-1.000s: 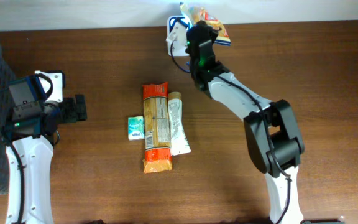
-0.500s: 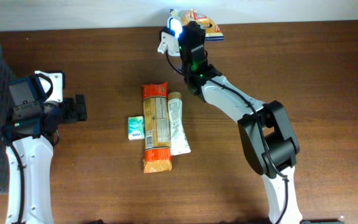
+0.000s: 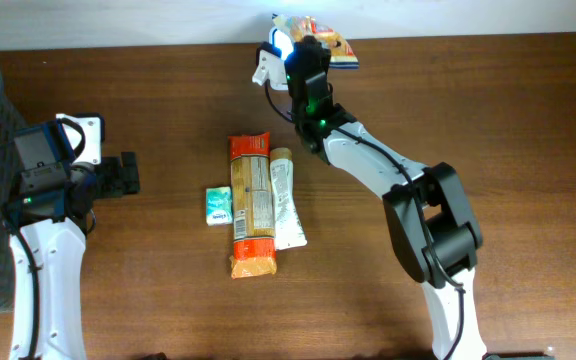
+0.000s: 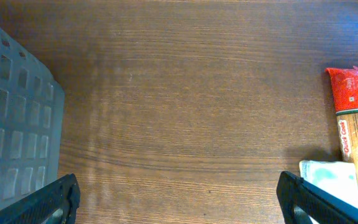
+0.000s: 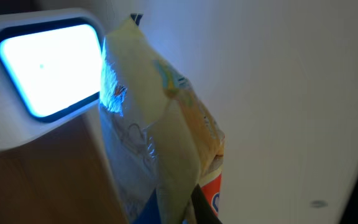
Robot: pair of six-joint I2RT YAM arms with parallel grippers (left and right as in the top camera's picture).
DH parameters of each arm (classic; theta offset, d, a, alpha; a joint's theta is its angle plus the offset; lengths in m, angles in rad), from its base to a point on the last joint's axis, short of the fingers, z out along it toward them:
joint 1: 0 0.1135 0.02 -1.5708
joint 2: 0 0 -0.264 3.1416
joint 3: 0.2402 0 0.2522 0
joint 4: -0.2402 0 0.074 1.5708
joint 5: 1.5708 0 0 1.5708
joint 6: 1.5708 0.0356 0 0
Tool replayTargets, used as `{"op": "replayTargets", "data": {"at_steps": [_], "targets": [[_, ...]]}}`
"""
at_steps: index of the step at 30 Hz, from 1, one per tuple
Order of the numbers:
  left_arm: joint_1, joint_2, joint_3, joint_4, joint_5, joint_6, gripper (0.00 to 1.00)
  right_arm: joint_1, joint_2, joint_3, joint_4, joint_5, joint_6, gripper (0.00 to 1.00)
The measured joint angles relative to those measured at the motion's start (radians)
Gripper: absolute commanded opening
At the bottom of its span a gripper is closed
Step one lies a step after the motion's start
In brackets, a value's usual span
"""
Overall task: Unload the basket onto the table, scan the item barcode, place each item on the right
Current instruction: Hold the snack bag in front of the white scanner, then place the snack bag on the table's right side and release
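The right gripper [image 3: 312, 45], pinched shut on the snack bag [image 5: 157, 130], holds it at the far edge of the table [image 3: 528, 120], just right of the lit scanner [image 5: 48, 68]. The bag probably needs turning toward that light. The left gripper [image 3: 126, 173], jaws spread, sits well apart at left.

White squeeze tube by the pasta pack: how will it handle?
The white plastic squeeze tube lies flat with a flattened end, so probably won't roll. Likely soft-walled, denting when squeezed. It touches the long orange-red pasta packet; pushing may drag both.

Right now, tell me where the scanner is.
Overhead, the scanner sits at the table's far edge, just left of the bag the right gripper holds.
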State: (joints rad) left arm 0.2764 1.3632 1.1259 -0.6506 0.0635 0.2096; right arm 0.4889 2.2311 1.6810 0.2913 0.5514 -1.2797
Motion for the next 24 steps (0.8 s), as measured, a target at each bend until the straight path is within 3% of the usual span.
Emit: {"op": "replayTargets", "data": {"at_steps": [4,9,12,18,24], "targets": [[0.000,0.000,0.000,0.001,0.000,0.000,0.99,0.003,-0.133,-0.002,-0.271,-0.018,0.244,0.04],[0.000,0.000,0.000,0.001,0.000,0.000,0.99,-0.021,-0.501,0.009,-0.772,-0.310,0.846,0.04],[0.000,0.000,0.000,0.000,0.000,0.000,0.99,-0.125,-0.616,0.016,-1.021,-0.544,1.144,0.04],[0.000,0.000,0.000,-0.001,0.000,0.000,0.99,-0.463,-0.598,0.014,-1.344,-0.803,1.315,0.04],[0.000,0.000,0.000,0.000,0.000,0.000,0.99,-0.769,-0.421,0.010,-1.374,-0.903,1.433,0.04]]}}
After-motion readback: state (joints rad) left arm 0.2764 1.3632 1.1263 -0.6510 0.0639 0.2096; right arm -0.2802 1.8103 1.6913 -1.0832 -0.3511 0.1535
